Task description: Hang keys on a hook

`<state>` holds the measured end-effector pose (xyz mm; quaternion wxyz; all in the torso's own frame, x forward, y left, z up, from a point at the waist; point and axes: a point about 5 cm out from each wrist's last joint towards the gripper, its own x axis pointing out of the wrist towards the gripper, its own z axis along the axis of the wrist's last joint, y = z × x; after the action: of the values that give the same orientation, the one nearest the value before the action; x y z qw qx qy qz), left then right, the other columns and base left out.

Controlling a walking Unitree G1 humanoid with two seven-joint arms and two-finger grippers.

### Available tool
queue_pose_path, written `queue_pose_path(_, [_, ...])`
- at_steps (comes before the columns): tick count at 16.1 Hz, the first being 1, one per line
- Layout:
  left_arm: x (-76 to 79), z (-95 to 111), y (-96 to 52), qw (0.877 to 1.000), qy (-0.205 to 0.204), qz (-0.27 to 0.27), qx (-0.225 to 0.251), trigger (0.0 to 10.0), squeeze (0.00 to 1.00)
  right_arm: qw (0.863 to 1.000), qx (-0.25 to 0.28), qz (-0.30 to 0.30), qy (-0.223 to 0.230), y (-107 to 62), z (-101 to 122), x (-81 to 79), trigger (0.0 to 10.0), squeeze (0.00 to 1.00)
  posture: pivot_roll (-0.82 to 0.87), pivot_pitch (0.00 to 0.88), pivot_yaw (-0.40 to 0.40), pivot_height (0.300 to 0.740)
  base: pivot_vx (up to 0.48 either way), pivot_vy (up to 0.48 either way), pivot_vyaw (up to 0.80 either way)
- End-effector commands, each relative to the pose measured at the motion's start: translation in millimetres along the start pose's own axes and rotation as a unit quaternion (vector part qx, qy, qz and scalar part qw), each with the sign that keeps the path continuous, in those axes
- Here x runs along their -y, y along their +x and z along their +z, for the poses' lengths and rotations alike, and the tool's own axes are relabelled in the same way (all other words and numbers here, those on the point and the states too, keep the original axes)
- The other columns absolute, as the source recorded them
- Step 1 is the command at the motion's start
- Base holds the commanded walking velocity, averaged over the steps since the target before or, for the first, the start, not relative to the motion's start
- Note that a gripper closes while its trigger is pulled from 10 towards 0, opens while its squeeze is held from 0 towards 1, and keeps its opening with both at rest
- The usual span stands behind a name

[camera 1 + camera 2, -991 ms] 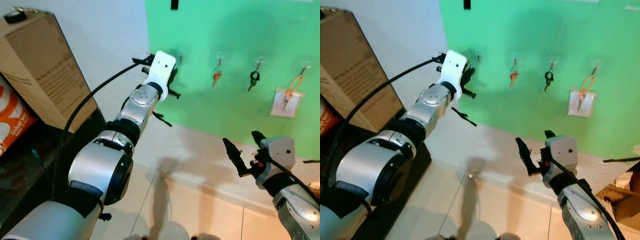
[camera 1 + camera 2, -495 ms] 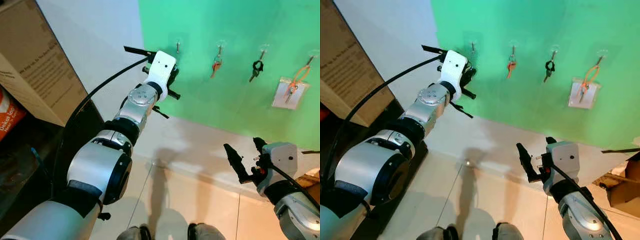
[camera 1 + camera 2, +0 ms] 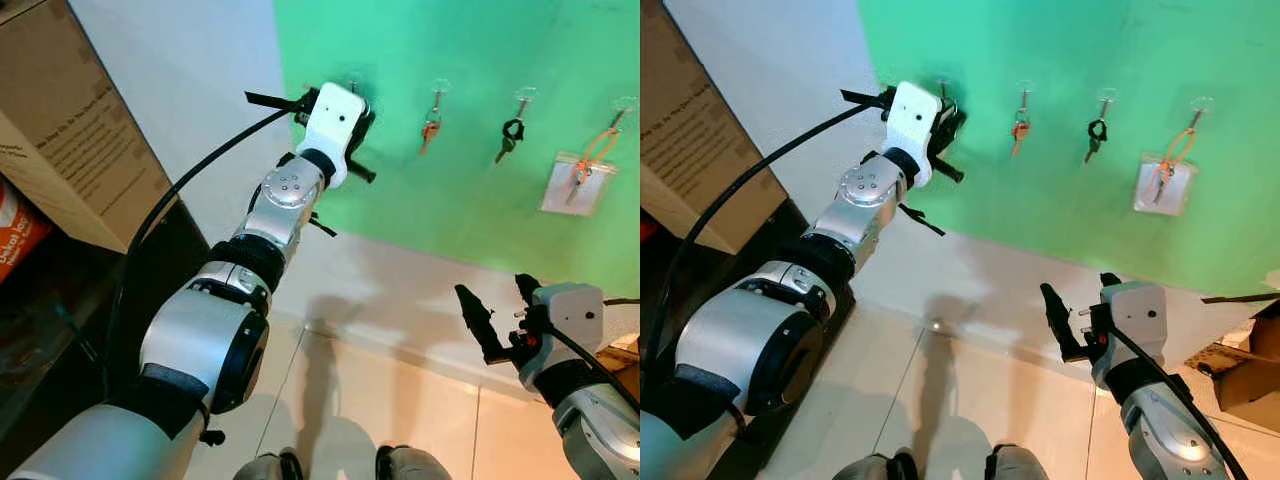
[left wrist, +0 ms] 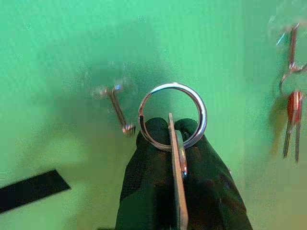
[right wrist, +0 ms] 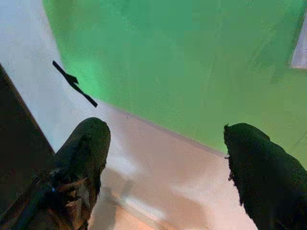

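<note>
One hook is free on the green wall, and the left gripper is up against it, fingers clamped on the key ring w/ a flat key blade edge-on between the pads.

In the left wrist view the hook tip sits at about 9 o'clock from the ring, just beside its rim, not yet through it.

To do this step well, I'd say: shift the ring sideways toward 9 o'clock till the hook tip lines up inside the loop, push in toward the wall so the tip passes through, then lower so the ring seats in the bend before letting go. Keep the ring face-on to the wall; any twist and the rim will likely knock the tip.

Ring is thin bright steel, round, top arc clear of the pads. Key looks silvery, narrow.

Other hooks at 3 o'clock hold red keys, a black fob, an orange loop.

Right gripper is held near the green wall's lower edge, fingers spread, nothing in them.
</note>
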<state>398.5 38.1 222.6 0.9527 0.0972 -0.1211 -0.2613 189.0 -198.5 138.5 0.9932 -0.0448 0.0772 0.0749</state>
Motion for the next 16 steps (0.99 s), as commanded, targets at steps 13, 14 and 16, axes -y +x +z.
queue_pose_path(13, [-19.5, -1.0, -0.9, 0.996, -0.039, 0.072, -0.021, 10.0, 0.0, 1.0, 0.003, 0.009, -0.001, 0.8, 4.2, 0.6, 10.0, 0.0, -0.34, 0.112, 0.097, 0.74, 0.0, 0.0, 0.0])
queue_pose_path(14, [-19.8, -1.1, -0.5, 0.996, -0.042, 0.068, -0.025, 10.0, 0.0, 1.0, 0.003, 0.009, -0.001, 0.9, 4.6, 1.0, 10.0, 0.0, -0.34, 0.112, 0.097, 0.74, 0.0, 0.0, 0.0])
queue_pose_path(16, [-18.0, -0.9, 0.7, 0.997, -0.044, 0.057, -0.032, 10.0, 0.0, 1.0, 0.003, 0.009, -0.003, 0.7, 4.8, 1.9, 10.0, 0.0, -0.35, 0.111, 0.095, 0.74, 0.0, 0.0, 0.0])
